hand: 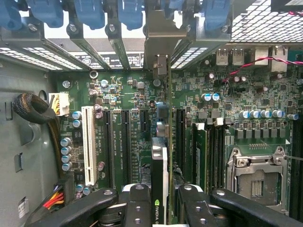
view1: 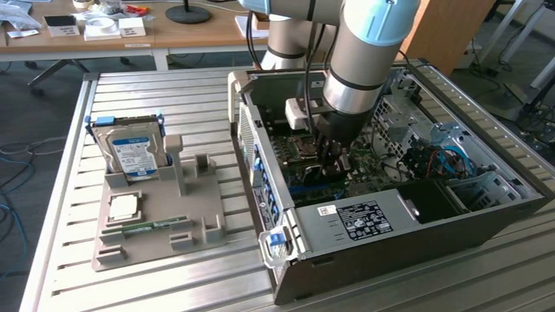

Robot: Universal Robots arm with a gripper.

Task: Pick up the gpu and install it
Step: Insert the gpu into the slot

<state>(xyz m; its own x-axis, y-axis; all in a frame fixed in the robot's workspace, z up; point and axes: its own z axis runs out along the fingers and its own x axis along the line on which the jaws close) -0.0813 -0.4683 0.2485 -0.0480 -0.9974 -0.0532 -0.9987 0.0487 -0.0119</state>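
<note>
1. The gpu [hand: 160, 161] is seen edge-on in the wrist view. It stands upright on its long edge above the motherboard [hand: 118, 90], inside the open computer case [view1: 286, 260].
2. It is held by the gripper [hand: 164, 194]. The jaws are mostly closed, and the thin card is pressed between the two inner fingers [hand: 138, 201] on its flat sides.
3. The long axis of the card is directed straight away from the jaws, toward the rear wall of the case. There its pale metal bracket [hand: 161, 66] is placed at one of the openings below the blue clips [hand: 90, 12].
4. The card is lined up parallel with the black slots [hand: 125, 142], which are found on both sides of it; the white slot [hand: 88, 142] lies further to one side. The slot directly under the card is hidden by it, so it cannot be told if the lower edge is seated or only held above.
5. The processor socket [hand: 255, 182] is found well apart from the card.
6. In the exterior view the arm [view1: 364, 52] is seen reaching down into the case. The hard drive [view1: 130, 153] stands in the grey holder [view1: 186, 237] on the table [view1: 173, 91], on the exterior view's left.
</note>
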